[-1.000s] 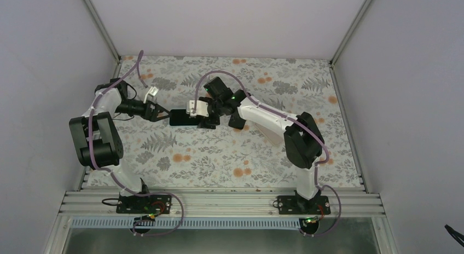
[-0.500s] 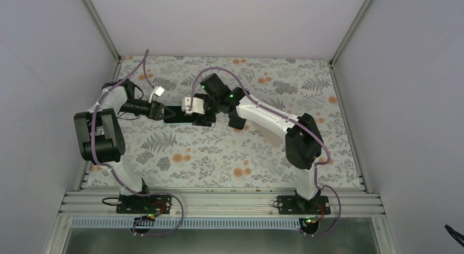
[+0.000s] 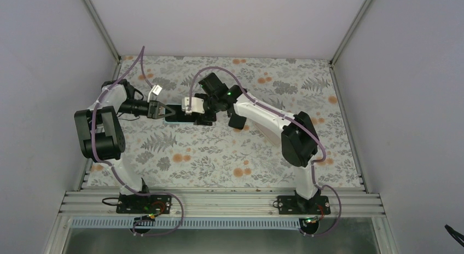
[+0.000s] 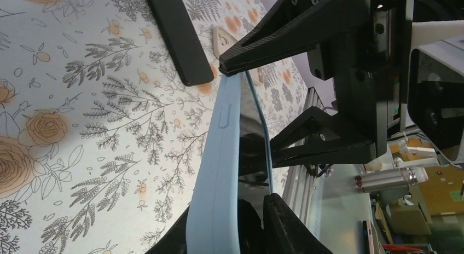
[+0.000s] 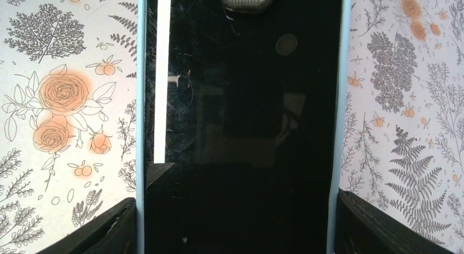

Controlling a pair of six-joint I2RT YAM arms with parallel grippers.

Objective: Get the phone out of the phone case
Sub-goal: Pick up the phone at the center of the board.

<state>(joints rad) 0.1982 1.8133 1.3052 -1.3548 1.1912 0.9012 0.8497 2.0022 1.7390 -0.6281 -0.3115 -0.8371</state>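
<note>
Step in hand: two-gripper hold on the cased phone, which hangs clear of the table.
The right gripper [image 5: 235, 199] clamps the phone case [image 4: 221, 155] across its long edges; the left gripper [image 4: 235, 215] pinches the end nearest it. The phone [image 5: 241, 128] is still seated. Next move likely calls for peeling the rim off the glass.

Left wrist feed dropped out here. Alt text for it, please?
A light blue phone case with the phone in it, seen edge-on above the floral table, is pinched at its near end by the left fingers and gripped across its far end by the right fingers. A flat black slab lies on the table beyond.
</note>
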